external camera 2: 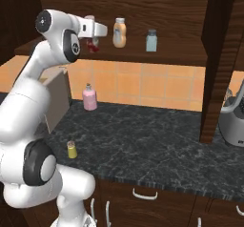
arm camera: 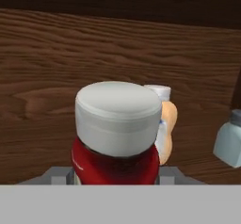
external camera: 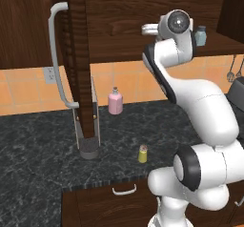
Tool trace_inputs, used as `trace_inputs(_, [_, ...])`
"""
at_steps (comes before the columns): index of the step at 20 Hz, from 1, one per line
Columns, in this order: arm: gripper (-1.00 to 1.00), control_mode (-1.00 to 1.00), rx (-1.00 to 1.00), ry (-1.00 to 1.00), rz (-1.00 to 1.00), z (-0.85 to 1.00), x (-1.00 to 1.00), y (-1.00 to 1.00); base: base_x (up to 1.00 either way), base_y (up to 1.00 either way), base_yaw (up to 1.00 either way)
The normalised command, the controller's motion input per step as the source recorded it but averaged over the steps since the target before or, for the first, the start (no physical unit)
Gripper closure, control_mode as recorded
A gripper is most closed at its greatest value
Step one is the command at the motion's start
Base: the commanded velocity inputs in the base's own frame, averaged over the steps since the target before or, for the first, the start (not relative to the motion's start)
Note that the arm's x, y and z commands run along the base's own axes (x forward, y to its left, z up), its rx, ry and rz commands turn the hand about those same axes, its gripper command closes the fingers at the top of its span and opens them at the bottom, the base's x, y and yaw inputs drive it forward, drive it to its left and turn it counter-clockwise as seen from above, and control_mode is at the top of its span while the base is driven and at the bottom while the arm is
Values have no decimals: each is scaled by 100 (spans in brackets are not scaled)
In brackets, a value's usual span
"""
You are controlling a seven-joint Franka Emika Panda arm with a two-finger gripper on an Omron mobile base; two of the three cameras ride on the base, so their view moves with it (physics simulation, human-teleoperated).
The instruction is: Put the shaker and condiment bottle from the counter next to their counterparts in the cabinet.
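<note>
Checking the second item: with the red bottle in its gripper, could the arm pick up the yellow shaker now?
Probably not: the gripper is shut on the condiment bottle at the cabinet; the shaker stands unobstructed.

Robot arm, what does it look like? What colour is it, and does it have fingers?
The arm is glossy white, built of fat rounded segments. Its joints are dark, almost black rings, and one round dark cap has a grey disc in the middle. The gripper is a small white block with two little light grey fingers. No cables or markings are visible.

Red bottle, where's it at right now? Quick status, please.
End effector shut on red bottle, up at cabinet shelf. Orange bottle just beyond. Yellow shaker waits on counter. Nothing blocking.
</note>
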Motion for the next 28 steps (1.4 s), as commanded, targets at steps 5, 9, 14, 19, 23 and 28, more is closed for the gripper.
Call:
trace_inputs(5, [100,-100,0,0,-1,0,28,-1,0,0,0])
trace_inputs(9, [100,-100,0,0,0,0,39,-21,0,0,0])
trace_inputs(14, [100,-100,0,0,0,0,22,-11,0,0,0])
trace_inputs(19, [100,-100,0,0,0,0,11,0,0,0,0])
trace_inputs(23, [100,-100,0,0,0,-1,37,0,0,0,0])
trace_inputs(28, [100,-100,0,0,0,-1,34,0,0,0,0])
